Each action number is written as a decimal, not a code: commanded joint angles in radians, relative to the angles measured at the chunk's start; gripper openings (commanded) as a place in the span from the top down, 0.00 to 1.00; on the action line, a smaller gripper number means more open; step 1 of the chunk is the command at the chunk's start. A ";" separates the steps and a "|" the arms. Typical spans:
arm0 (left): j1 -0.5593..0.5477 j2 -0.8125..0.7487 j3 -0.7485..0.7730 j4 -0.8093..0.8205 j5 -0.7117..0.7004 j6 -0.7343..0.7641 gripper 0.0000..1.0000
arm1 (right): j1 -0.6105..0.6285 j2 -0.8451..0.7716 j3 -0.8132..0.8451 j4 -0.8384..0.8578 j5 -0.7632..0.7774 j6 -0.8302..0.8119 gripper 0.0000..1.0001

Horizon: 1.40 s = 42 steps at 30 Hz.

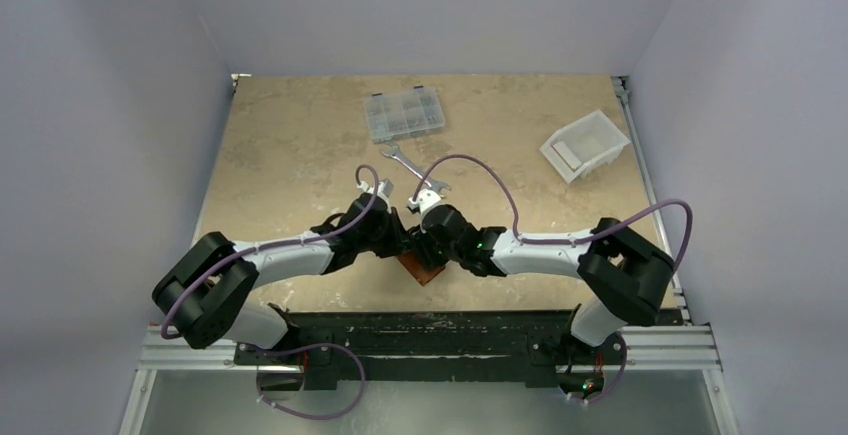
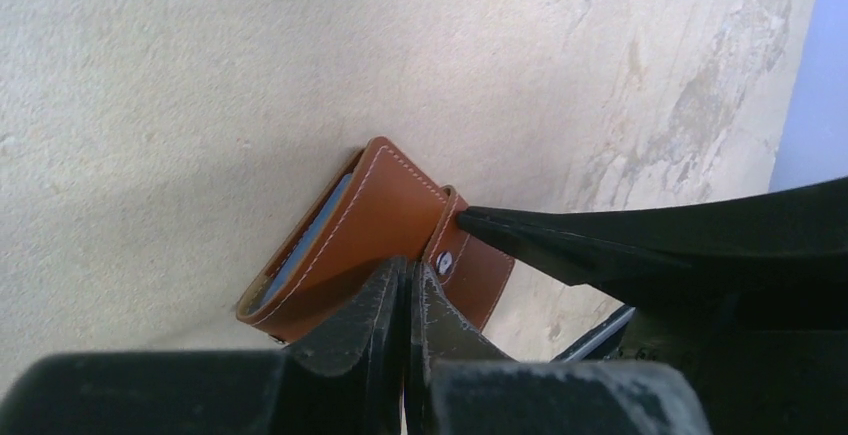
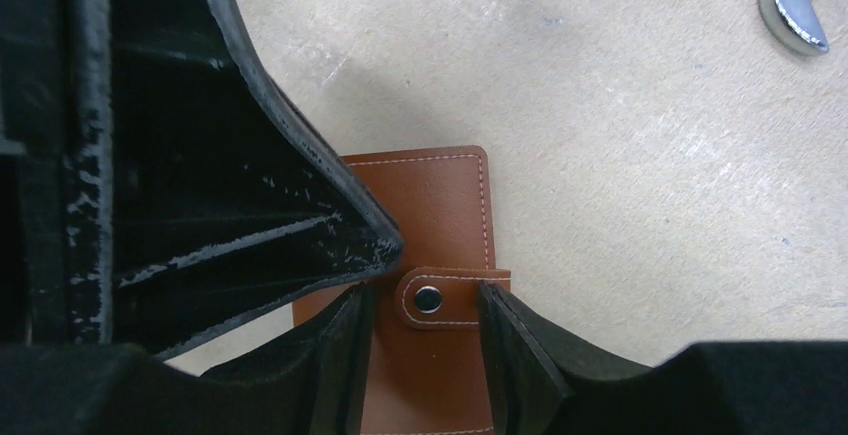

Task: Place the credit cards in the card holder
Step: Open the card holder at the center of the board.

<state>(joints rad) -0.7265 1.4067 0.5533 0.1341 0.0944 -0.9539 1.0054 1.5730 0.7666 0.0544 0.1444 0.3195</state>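
Black left gripper [image 2: 405, 275] fingers fill the bottom of the left wrist view. They are pressed tight together, tips down on the card holder [image 2: 370, 215] right beside its snap strap [image 2: 447, 255]. Can't tell if they pinch any leather. Holder is folded closed and lies on the table [image 1: 300, 145] near the front edge, between both wrists. Grey card [image 2: 312, 227] edge shows inside the fold. Right gripper [image 3: 423, 295] jaws stand apart, one finger either side of the strap with the snap [image 3: 428, 298] between them, nothing clamped. One right fingertip [image 2: 468, 219] touches the strap end. Further out: wrench [image 1: 400, 155], clear compartment box [image 1: 403, 115], and white bin [image 1: 585, 145] far right.
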 commanded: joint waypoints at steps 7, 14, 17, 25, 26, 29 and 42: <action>0.008 0.015 -0.065 0.032 -0.050 -0.019 1.00 | 0.064 0.130 0.104 -0.076 0.236 0.024 0.53; 0.007 0.020 -0.096 -0.001 -0.089 -0.014 1.00 | 0.064 0.138 0.125 -0.115 0.320 0.055 0.68; 0.008 0.024 -0.095 -0.032 -0.112 -0.004 1.00 | 0.064 0.133 0.131 -0.119 0.325 0.068 0.72; 0.009 0.028 -0.091 -0.088 -0.151 0.015 1.00 | 0.059 0.094 0.129 -0.106 0.340 0.065 0.88; 0.009 0.030 -0.091 -0.091 -0.152 0.019 1.00 | 0.056 0.089 0.129 -0.104 0.333 0.066 0.91; 0.007 0.038 -0.089 -0.105 -0.162 0.023 1.00 | 0.040 0.067 0.127 -0.095 0.303 0.072 0.99; 0.009 -0.009 -0.025 -0.116 -0.122 0.123 1.00 | -0.245 -0.089 -0.069 0.068 -0.245 0.218 1.00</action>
<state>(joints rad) -0.7212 1.4063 0.5014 0.1810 0.0086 -0.9466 0.8169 1.5459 0.7563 0.0513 0.1120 0.4698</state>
